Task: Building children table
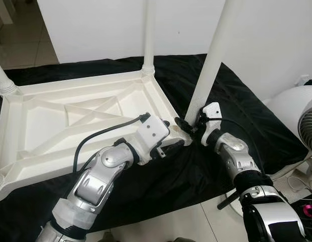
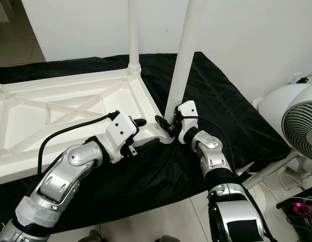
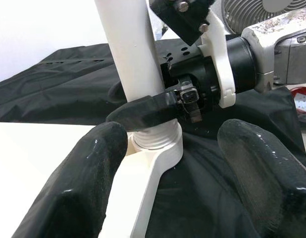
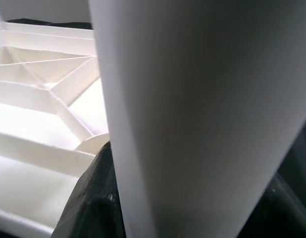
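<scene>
At frame centre the right hand (image 1: 189,126) clamps the tall white plastic leg (image 1: 209,65) low, likely to seat it in the upturned white ribbed tabletop's (image 1: 70,121) corner socket, while the left hand (image 3: 163,168), fingers wide, straddles that corner to steady it.

Light: bright, even indoor light; white wall (image 1: 95,25) glows.
Shadows: soft, under the table frame (image 1: 70,116).
Glare: sheen on black cloth (image 1: 247,116).
Blur: table leg (image 4: 202,119) close up, out of focus.

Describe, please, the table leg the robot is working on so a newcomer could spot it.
Find the white tabletop lying upside down on the black cloth. At its near right corner stands a white leg. Unlike the other legs, the right claw grips its base.
</scene>
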`<state>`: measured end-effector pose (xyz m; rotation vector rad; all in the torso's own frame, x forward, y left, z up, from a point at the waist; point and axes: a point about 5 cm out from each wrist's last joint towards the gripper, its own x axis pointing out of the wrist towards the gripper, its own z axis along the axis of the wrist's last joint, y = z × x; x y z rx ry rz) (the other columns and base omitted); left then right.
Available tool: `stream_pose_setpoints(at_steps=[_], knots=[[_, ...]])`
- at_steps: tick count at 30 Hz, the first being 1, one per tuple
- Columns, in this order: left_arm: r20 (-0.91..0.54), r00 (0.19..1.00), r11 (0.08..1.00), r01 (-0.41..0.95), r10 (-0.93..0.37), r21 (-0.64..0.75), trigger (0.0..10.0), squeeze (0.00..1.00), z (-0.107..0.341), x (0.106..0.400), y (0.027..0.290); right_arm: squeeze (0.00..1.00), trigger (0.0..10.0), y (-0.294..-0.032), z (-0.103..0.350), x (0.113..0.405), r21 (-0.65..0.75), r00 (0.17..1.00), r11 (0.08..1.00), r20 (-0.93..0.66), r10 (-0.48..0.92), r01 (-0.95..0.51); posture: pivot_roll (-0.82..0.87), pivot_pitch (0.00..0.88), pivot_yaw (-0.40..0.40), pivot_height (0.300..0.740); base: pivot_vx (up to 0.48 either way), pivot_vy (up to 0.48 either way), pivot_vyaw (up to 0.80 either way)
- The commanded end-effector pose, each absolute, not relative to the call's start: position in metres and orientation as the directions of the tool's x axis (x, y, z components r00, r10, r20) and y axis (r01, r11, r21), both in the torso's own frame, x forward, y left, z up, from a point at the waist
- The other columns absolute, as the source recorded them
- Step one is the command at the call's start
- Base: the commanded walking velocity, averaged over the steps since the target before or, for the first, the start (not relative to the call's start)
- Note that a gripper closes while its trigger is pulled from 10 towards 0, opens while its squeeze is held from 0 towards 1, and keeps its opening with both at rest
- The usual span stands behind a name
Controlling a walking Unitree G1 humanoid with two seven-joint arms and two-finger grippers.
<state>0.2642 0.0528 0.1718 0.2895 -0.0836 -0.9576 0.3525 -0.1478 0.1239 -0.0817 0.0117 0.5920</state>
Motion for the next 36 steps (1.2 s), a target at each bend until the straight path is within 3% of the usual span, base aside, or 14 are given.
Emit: stream_pose_setpoints(at_steps=[1, 10, 11, 13, 15, 17, 20, 31, 32, 36], knots=[[-0.056, 0.566, 0.529, 0.798, -0.823, 0.288, 10.0, 0.0, 0.173, 0.261, 0.052, 0.0, 10.0, -0.153, 0.107, 0.347, -0.025, 0.867, 0.87, -0.1, 0.488, -0.493, -0.05, 0.0, -0.021, 0.74, 0.0, 0.0, 0.0], [-0.064, 0.566, 0.529, 0.799, -0.822, 0.285, 10.0, 0.0, 0.171, 0.259, 0.053, 0.0, 10.0, -0.138, 0.108, 0.342, 0.068, 0.929, 0.93, -0.061, 0.364, -0.36, -0.04, 0.0, -0.027, 0.74, 0.0, 0.0, 0.0], [-0.068, 0.567, 0.529, 0.8, -0.821, 0.284, 10.0, 0.0, 0.169, 0.259, 0.053, 0.0, 10.0, -0.132, 0.109, 0.338, 0.095, 0.96, 0.957, -0.043, 0.278, -0.273, -0.04, 0.0, -0.03, 0.74, 0.0, 0.0, 0.0], [-0.068, 0.567, 0.529, 0.8, -0.821, 0.284, 10.0, 0.0, 0.169, 0.259, 0.053, 0.0, 10.0, -0.132, 0.109, 0.338, 0.095, 0.96, 0.957, -0.043, 0.278, -0.273, -0.04, 0.0, -0.03, 0.74, 0.0, 0.0, 0.0], [-0.073, 0.568, 0.529, 0.8, -0.82, 0.284, 10.0, 0.0, 0.168, 0.259, 0.054, 0.0, 10.0, -0.123, 0.108, 0.329, 0.102, 0.99, 0.985, -0.018, 0.143, -0.141, -0.04, 0.0, -0.036, 0.74, 0.0, 0.0, 0.0], [-0.073, 0.568, 0.529, 0.8, -0.82, 0.284, 10.0, 0.0, 0.168, 0.259, 0.054, 0.0, 10.0, -0.123, 0.108, 0.329, 0.102, 0.99, 0.985, -0.018, 0.143, -0.141, -0.04, 0.0, -0.036, 0.74, 0.0, 0.0, 0.0], [-0.076, 0.567, 0.525, 0.798, -0.82, 0.296, 10.0, 0.0, 0.168, 0.26, 0.053, 0.0, 10.0, -0.11, 0.102, 0.317, 0.125, 1.0, 0.992, -0.027, 0.002, 0.001, -0.03, 0.0, -0.034, 0.74, 0.0, 0.0, 0.0], [-0.082, 0.554, 0.508, 0.805, -0.828, 0.306, 10.0, 0.0, 0.168, 0.259, 0.052, 0.0, 10.0, -0.097, 0.105, 0.311, 0.15, 0.999, 0.988, -0.024, 0.034, -0.03, -0.04, 0.0, -0.028, 0.74, 0.0, 0.0, 0.0], [-0.082, 0.553, 0.507, 0.805, -0.829, 0.307, 10.0, 0.0, 0.168, 0.259, 0.052, 1.0, 10.0, -0.096, 0.106, 0.31, 0.152, 0.999, 0.988, -0.021, 0.046, -0.042, -0.04, 0.0, -0.025, 0.74, 0.0, 0.0, 0.0], [-0.082, 0.551, 0.505, 0.807, -0.83, 0.307, 10.0, 0.0, 0.168, 0.259, 0.051, 1.0, 10.0, -0.094, 0.108, 0.309, 0.155, 0.998, 0.986, -0.005, 0.066, -0.065, -0.04, 0.0, -0.026, 0.74, 0.0, 0.0, 0.0]])
